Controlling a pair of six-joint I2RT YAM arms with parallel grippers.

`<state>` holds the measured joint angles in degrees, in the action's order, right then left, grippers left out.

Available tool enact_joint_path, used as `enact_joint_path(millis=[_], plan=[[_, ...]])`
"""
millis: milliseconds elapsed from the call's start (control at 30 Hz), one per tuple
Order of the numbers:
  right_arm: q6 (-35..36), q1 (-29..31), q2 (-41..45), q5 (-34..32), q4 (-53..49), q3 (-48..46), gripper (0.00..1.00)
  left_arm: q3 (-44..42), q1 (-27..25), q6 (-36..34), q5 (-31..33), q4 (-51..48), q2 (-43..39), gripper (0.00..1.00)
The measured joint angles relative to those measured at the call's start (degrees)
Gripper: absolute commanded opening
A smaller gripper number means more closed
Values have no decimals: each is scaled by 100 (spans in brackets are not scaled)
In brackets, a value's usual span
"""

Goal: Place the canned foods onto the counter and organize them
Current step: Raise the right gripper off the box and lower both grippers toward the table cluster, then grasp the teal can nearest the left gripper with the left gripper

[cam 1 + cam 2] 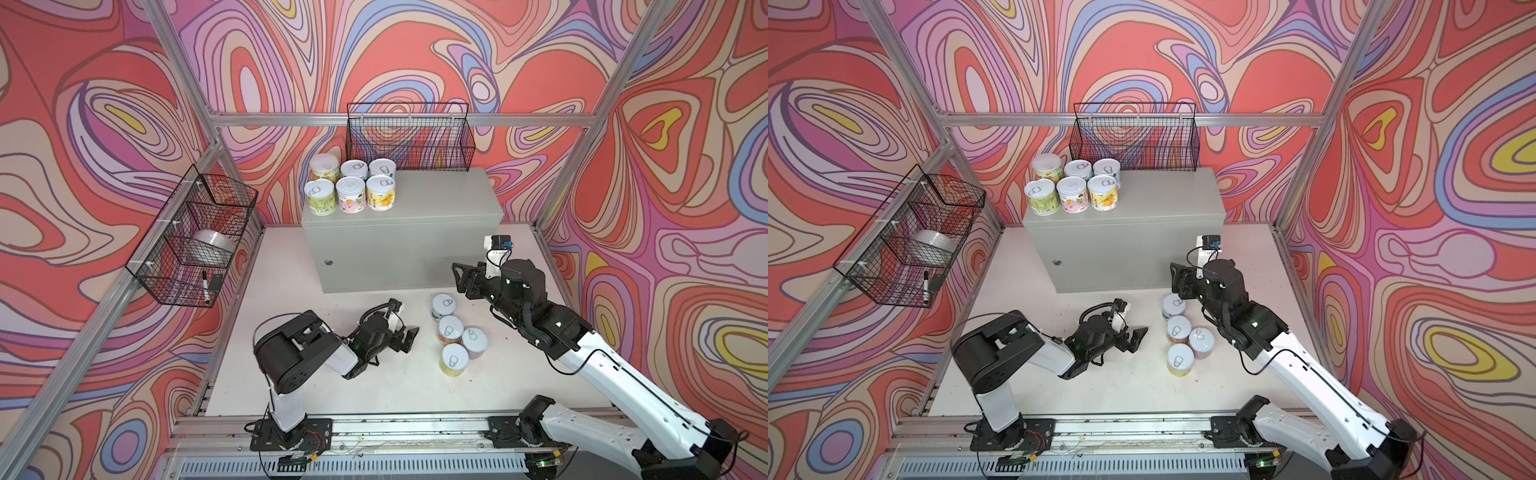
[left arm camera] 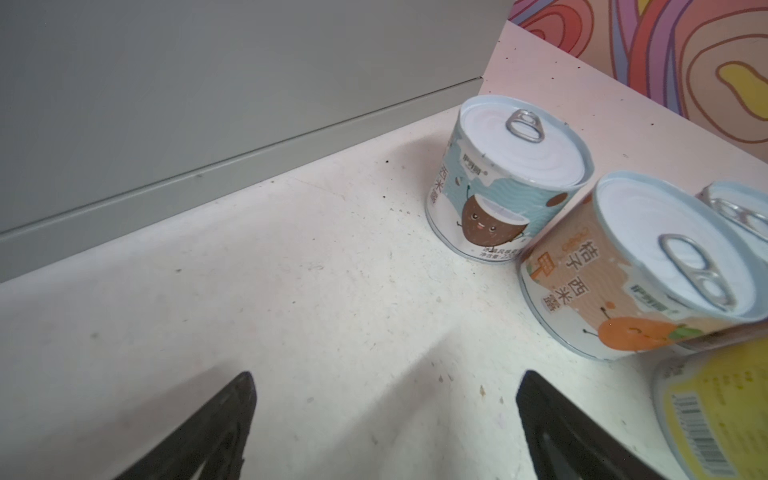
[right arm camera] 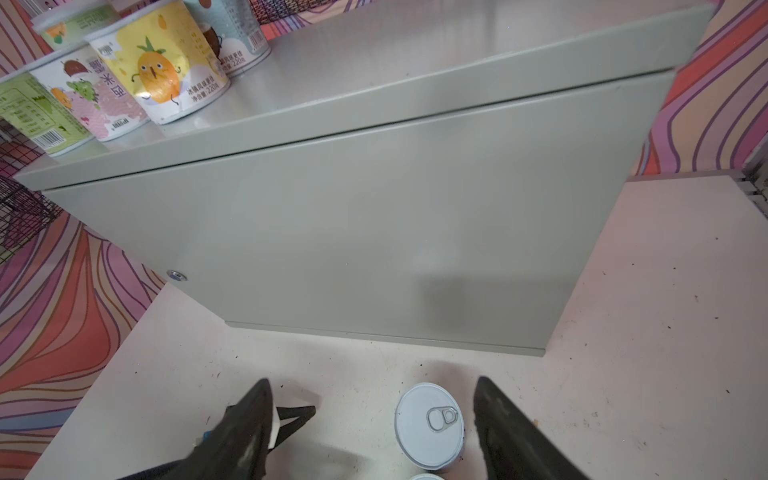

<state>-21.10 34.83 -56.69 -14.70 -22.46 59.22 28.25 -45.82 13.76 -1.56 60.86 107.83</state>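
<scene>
Canned foods — four on the table, counter just behind.

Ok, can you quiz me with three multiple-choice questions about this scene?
1. How many cans stand on the white table? A two, B four, C seven.
2. Where does the group of six cans stand? A on the table, B on a robot arm, C on the counter.
3. How is the left gripper? A open and empty, B shut on a can, C shut on nothing.
Key: 1 B, four lids show in both top views; 2 C, they cluster at the grey top's left end; 3 A, its jaws stand apart over bare table.
</scene>
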Motion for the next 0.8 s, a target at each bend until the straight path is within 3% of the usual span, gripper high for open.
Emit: enact_joint_path(millis=[267, 800], plan=[[63, 2, 188, -240, -216, -7, 79, 914, -2, 90, -317, 549, 887, 100], [199, 2, 358, -505, -297, -249, 80, 2260, -393, -308, -225, -76, 1471, 100]])
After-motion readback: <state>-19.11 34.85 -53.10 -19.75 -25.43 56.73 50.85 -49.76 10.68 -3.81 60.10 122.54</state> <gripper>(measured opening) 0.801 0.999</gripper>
